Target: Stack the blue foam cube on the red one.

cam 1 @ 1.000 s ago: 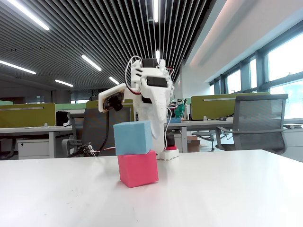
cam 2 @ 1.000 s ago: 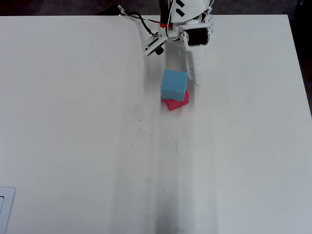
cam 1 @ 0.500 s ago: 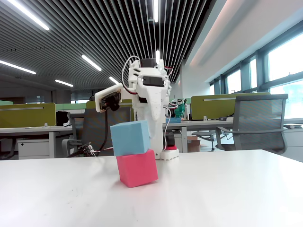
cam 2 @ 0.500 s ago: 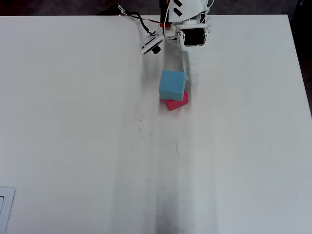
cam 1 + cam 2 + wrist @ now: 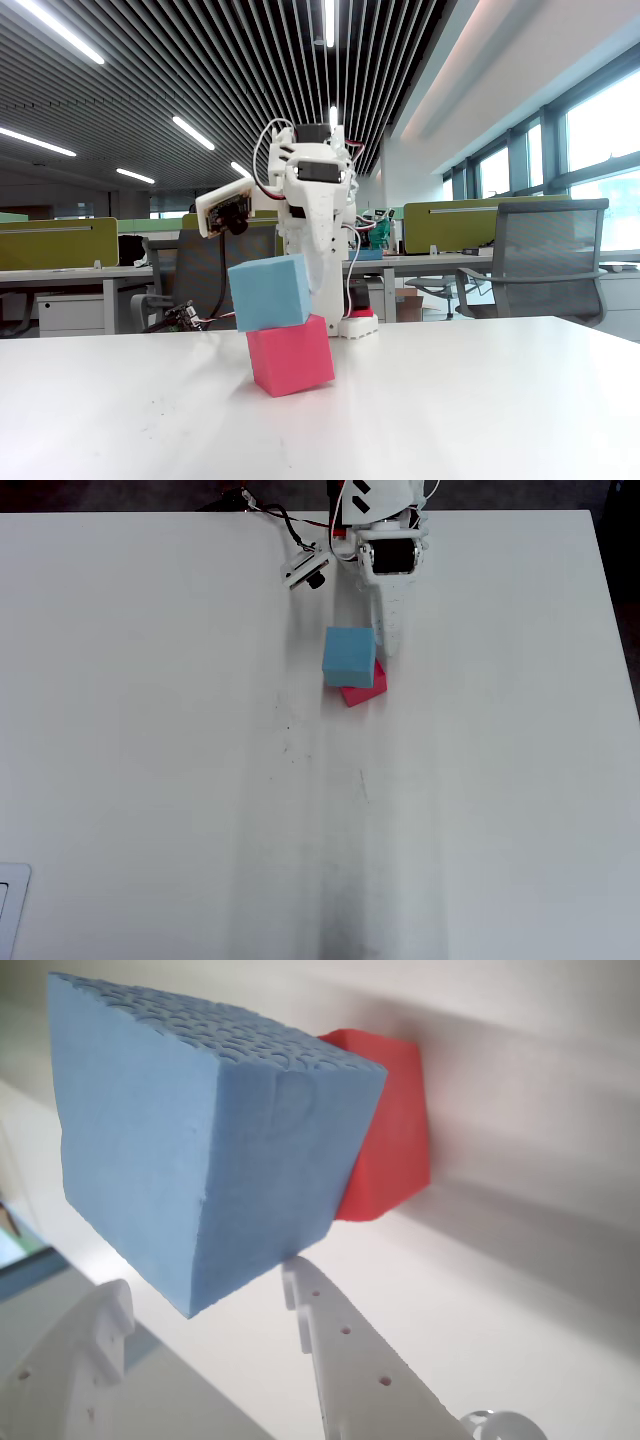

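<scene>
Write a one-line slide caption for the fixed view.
Blue foam cube sits offset and tilted atop the red cube, with the white arm behind them.

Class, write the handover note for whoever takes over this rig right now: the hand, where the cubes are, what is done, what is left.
Hand: shut, fingers just beside the pale blue foam cube, not clearly gripping.
Blue cube: on top of the pinkish-red foam cube, tilted and overhanging to the left in the fixed view.
Done: blue placed on red.
Left: check it sits steady, then back the hand away.
</scene>
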